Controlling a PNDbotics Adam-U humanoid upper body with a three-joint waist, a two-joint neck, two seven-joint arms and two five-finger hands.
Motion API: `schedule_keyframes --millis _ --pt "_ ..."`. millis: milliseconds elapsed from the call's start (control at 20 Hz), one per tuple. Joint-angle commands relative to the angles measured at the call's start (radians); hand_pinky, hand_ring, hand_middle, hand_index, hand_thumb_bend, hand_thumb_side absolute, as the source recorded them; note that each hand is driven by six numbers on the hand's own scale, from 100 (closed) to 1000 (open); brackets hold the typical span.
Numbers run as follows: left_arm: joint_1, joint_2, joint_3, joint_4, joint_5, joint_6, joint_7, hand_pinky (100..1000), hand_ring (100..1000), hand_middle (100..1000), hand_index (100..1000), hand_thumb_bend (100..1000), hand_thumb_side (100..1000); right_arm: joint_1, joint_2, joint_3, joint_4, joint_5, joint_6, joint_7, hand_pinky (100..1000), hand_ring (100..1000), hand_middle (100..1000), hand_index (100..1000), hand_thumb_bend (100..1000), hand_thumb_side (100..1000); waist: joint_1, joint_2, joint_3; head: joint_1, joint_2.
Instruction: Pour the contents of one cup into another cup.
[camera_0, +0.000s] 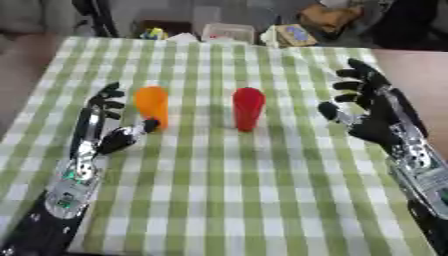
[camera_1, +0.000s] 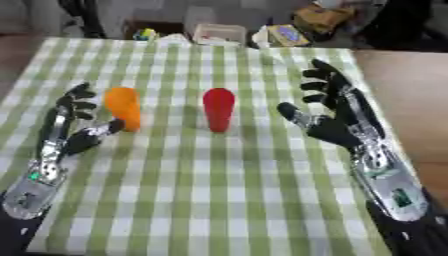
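Observation:
An orange cup (camera_0: 152, 104) and a red cup (camera_0: 248, 107) stand side by side on the green-and-white checked tablecloth (camera_0: 219, 180), both wider at the top than at the base. My left hand (camera_0: 103, 120) lies open just left of the orange cup, its thumb tip close to or touching the cup's base. My right hand (camera_0: 372, 112) hovers open to the right of the red cup, fingers spread, about a hand's width away from it. What the cups contain is not visible.
Beyond the table's far edge sit a small box (camera_0: 227, 32), a patterned item (camera_0: 293, 34) and other clutter on the floor. The tablecloth's right edge (camera_0: 411, 75) runs close behind my right hand.

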Motion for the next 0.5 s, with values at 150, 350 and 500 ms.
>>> schedule_keyframes --millis 150,350,500 --pt "-0.052 -0.011 0.008 0.057 0.003 -0.024 0.018 604 676 699 903 1000 570 -0.018 -0.009 0.000 -0.023 -0.002 -0.001 0.005 695 806 794 952 654 352 -0.002 -0.017 -0.006 0.006 -0.015" --pt "-0.075 -0.022 0.011 0.090 0.006 -0.038 0.024 592 657 666 887 1000 573 -0.017 -0.009 0.002 -0.025 -0.003 0.003 0.000 698 803 786 951 654 356 -0.004 -0.016 -0.012 0.007 -0.018" --pt "-0.089 -0.028 0.010 0.102 0.007 -0.045 0.028 589 652 655 880 1000 573 -0.016 -0.008 0.003 -0.026 -0.005 0.004 -0.001 698 803 785 951 653 357 -0.005 -0.017 -0.014 0.009 -0.019"
